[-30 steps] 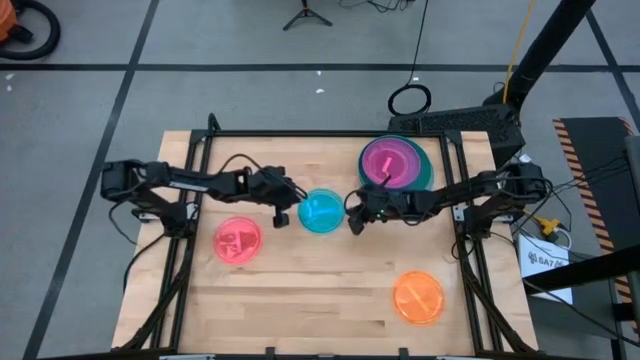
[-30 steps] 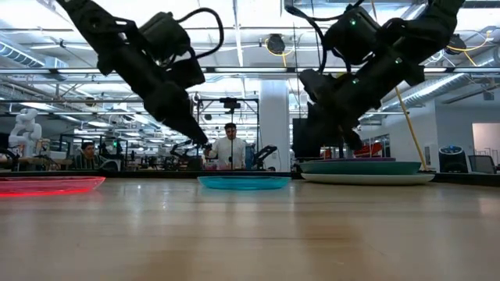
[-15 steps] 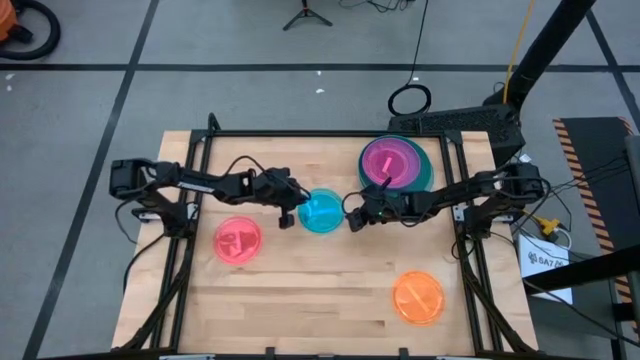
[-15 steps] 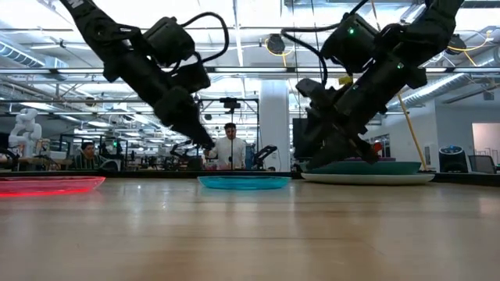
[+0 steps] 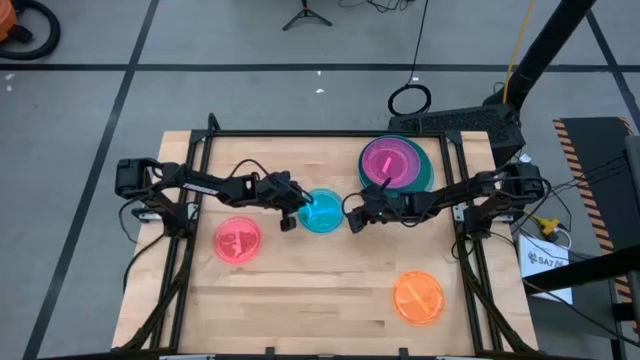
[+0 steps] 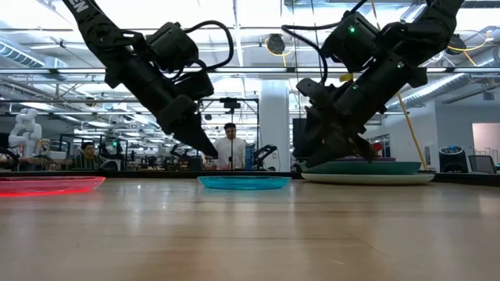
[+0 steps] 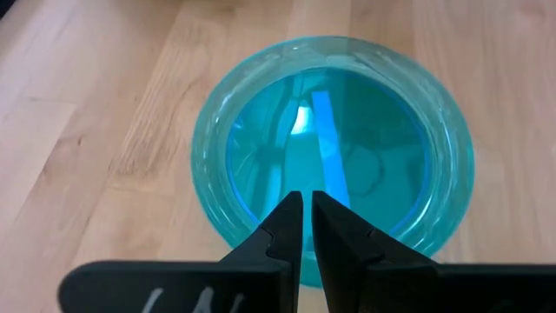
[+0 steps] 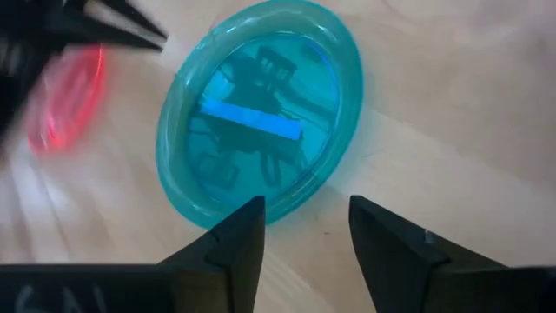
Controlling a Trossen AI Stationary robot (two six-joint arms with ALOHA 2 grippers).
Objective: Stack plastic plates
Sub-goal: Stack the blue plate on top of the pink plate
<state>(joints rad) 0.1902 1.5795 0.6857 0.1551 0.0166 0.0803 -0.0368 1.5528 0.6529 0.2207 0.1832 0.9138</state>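
cyan plate (image 5: 322, 212) sits flat near the middle of your wooden table (image 5: 300, 300), with your left gripper (image 5: 304, 204) at its left rim, fingers almost pressed together and holding nothing, and your right gripper (image 5: 353, 216) just off its right rim, fingers partly open and empty. you have a pink-red plate (image 5: 386, 162) on top of the stack at the far right, where dark green (image 5: 428, 172) shows at the edge, a second pink-red plate (image 5: 237, 241) alone at the left, and the orange plate (image 5: 418, 297) near the front right.
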